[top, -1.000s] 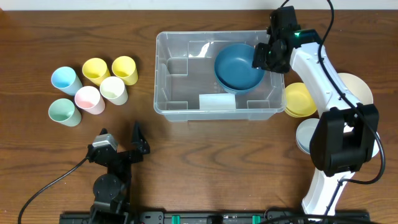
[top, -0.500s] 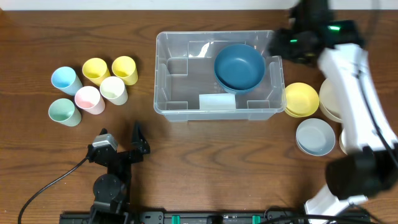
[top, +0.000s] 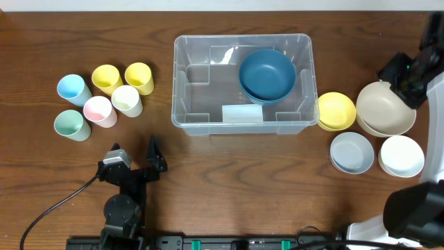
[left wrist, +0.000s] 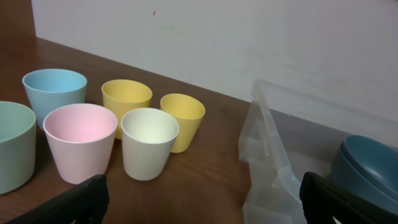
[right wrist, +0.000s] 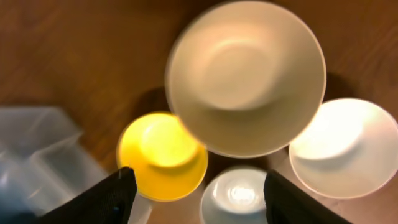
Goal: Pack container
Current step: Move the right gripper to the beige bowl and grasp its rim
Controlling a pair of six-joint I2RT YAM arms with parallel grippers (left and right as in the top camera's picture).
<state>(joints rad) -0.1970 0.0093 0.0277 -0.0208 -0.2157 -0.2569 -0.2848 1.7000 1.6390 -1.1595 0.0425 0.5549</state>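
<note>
Far left: six cups stand upright in a tight cluster: blue cup (top: 71, 88), green cup (top: 71, 125), pink cup (top: 99, 111), cream cup (top: 127, 101), and two yellow cups (top: 106, 78) (top: 139, 78) on the far side.

Near edge, just right of the cups: the left gripper (left wrist: 202, 202) is well above the table. Its fingers are spread wide with nothing between them, so it is released.

Centre: the container (top: 182, 83) sits flat on the table, well apart from the cups. A dark blue bowl (top: 267, 73) lies inside at its far-right end. I cannot tell whether it is one bowl or a stack.

Right of the container: a yellow bowl (top: 336, 111) is just beside the right wall. Further right is a beige bowl (top: 385, 107), with a grey bowl (top: 352, 153) and a white bowl (top: 401, 155) nearer.

Far right: the right gripper (right wrist: 198, 196) hangs above the beige bowl, fingers apart and empty. It is released.
</note>
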